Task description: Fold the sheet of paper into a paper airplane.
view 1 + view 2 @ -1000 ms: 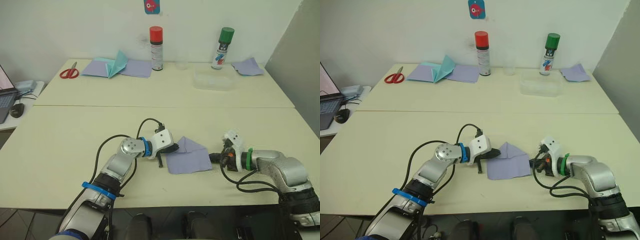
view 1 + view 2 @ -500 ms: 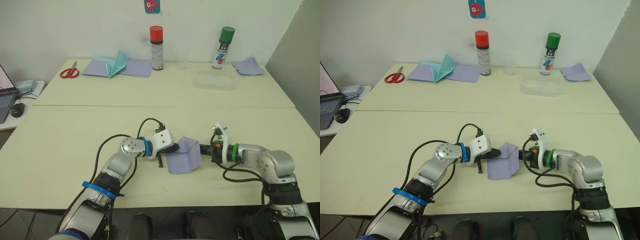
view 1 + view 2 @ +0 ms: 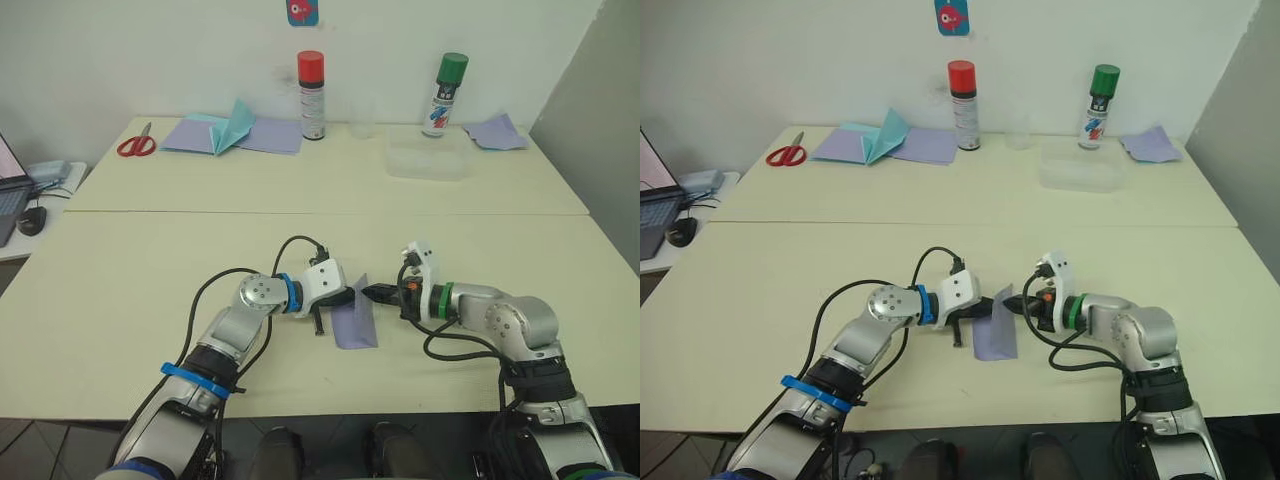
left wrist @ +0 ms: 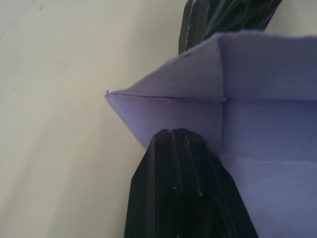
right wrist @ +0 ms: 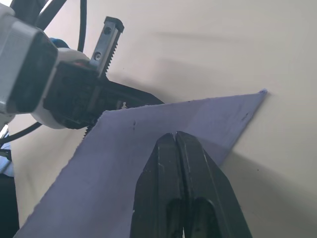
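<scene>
Near the surface's front edge, the right end effector (image 3: 368,293), fingers shut and pushing against the sheet of paper (image 3: 355,322), has carried its right half over; the left end effector (image 3: 343,298), fingers together, pins it. A fold is forming.

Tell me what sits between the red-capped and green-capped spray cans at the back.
A small clear cup stands between the red-capped can and green-capped can, seen in the right eye view.

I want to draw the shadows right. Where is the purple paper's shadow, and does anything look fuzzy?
In the right wrist view, the sheet of paper casts a soft dark shadow on the table under its raised edge, and the right hand looks slightly fuzzy up close. In the left wrist view, the left hand is sharper, and the paper's folded flap looks darker underneath.
</scene>
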Robot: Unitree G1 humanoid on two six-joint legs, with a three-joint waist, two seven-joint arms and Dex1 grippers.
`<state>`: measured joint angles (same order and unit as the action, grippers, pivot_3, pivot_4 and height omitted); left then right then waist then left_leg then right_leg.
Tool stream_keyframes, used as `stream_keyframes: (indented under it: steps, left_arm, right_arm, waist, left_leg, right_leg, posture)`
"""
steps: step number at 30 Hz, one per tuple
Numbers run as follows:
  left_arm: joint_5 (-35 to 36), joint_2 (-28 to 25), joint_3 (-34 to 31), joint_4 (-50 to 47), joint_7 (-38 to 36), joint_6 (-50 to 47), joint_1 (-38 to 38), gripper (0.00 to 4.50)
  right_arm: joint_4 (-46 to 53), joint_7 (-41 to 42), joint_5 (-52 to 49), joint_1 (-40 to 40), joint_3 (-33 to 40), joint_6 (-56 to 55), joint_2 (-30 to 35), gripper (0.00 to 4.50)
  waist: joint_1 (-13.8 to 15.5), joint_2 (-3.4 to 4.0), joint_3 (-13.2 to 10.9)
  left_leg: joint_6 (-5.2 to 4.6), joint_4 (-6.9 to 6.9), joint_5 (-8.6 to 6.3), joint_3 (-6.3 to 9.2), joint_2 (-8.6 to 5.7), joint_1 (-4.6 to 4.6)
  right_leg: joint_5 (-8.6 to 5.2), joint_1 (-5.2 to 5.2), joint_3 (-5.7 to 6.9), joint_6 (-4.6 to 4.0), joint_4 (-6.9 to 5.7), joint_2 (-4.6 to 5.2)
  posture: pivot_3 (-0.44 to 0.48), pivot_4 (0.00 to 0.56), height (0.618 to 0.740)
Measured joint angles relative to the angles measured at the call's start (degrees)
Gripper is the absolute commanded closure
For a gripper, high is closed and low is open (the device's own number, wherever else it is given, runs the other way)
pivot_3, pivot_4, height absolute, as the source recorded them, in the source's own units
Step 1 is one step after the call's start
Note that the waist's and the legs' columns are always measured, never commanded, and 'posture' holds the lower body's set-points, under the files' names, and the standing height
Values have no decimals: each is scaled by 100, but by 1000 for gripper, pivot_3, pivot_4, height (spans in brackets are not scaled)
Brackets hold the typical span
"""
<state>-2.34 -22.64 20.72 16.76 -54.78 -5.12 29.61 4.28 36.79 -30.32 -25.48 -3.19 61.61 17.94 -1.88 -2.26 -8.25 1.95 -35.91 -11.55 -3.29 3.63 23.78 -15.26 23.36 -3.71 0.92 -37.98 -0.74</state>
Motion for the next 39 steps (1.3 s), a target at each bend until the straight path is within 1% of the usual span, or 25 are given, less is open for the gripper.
stream_keyframes:
  steps: [4,6,9,13,17,21,23,25,28,31,33,36,39]
  left_arm:
    - [43,-187,-32,-389,-152,-498,-73,4477]
    - [50,-376,-28,-641,-294,-821,-89,4477]
    - [60,-516,-97,-896,-319,-1273,-124,4477]
    - [141,-663,-195,-1092,-256,-1520,-223,4477]
    - [248,-953,-309,-1267,-334,-1640,-353,4477]
    - [404,-1156,-390,-1280,-371,-1932,-237,4477]
    - [453,-1243,-556,-1172,-337,-2081,-153,4477]
    - [623,-1172,-783,-1142,-323,-2202,-120,4477]
    - [784,-992,-868,-1154,-317,-2197,-35,4477]
    - [894,-861,-898,-1146,-319,-2172,-34,3741]
    - [1001,-758,-925,-1147,-331,-2205,-20,3096]
    - [1139,-514,-950,-1072,-267,-2395,116,2241]
    - [1126,-327,-885,-744,-189,-2567,359,2241]
  right_arm:
    - [-226,-88,193,-6,-249,-156,-61,4500]
    - [-319,-128,275,-14,-324,-261,-65,4500]
    - [-374,-147,479,-74,-535,-496,-56,4500]
    - [-410,-122,670,-89,-766,-784,-44,4500]
    - [-417,-72,788,-87,-918,-986,-22,4500]
    - [-421,-63,874,-89,-958,-1048,-51,4500]
    - [-422,-57,881,-89,-969,-1069,-48,4500]
    - [-423,-44,885,-89,-968,-1091,-37,4500]
    - [-430,-24,892,-106,-983,-1122,-36,4500]
    - [-431,5,892,-109,-983,-1125,-35,4500]
    - [-445,12,892,-119,-988,-1129,-38,4500]
    - [-452,12,916,-123,-988,-1133,-37,4500]
    - [-451,13,949,-127,-996,-1144,-44,4500]
  waist:
    - [-22,1,0]
    - [-36,2,1]
    - [-89,3,2]
    - [-145,3,2]
    - [-164,3,2]
    - [-183,2,0]
    - [-187,4,-2]
    - [-176,4,-3]
    - [-153,3,-3]
    - [-154,3,-3]
    - [-153,2,-3]
    - [-142,2,-3]
    - [-146,2,-3]
  left_leg:
    - [0,5,0,0,2,0]
    - [0,7,0,1,4,-1]
    - [0,6,0,3,6,-4]
    - [0,7,0,4,9,-15]
    - [0,11,0,3,14,-24]
    - [0,12,0,3,17,-26]
    - [0,13,0,3,16,-26]
    - [0,12,0,3,12,-18]
    - [0,9,0,-4,6,2]
    - [0,11,0,-5,5,5]
    - [0,12,0,-2,7,5]
    - [0,9,0,-2,6,5]
    - [0,6,0,-2,5,5]
  right_leg:
    - [-1,7,-4,-1,-2,-2]
    - [-1,8,-3,-2,-2,-5]
    - [-2,7,-3,-3,-5,-6]
    - [-1,3,-8,-2,-8,-6]
    - [-5,2,-12,-9,-9,-8]
    - [-5,5,-15,-10,-10,-9]
    - [-6,7,-15,-10,-11,-12]
    - [-4,9,-13,-7,-9,-10]
    - [0,21,-18,-1,-4,-5]
    - [0,23,-17,-1,-5,-6]
    - [-1,25,-15,-2,-6,-8]
    - [-1,23,-8,-2,-8,-9]
    - [1,23,-14,1,-9,-10]
  posture:
    - [0,150,740]
    - [0,150,740]
    - [0,150,740]
    - [0,150,740]
    - [0,150,740]
    - [0,150,740]
    - [0,150,740]
    - [0,150,740]
    - [0,150,740]
    - [0,150,740]
    - [0,150,740]
    - [0,150,740]
    - [0,150,740]
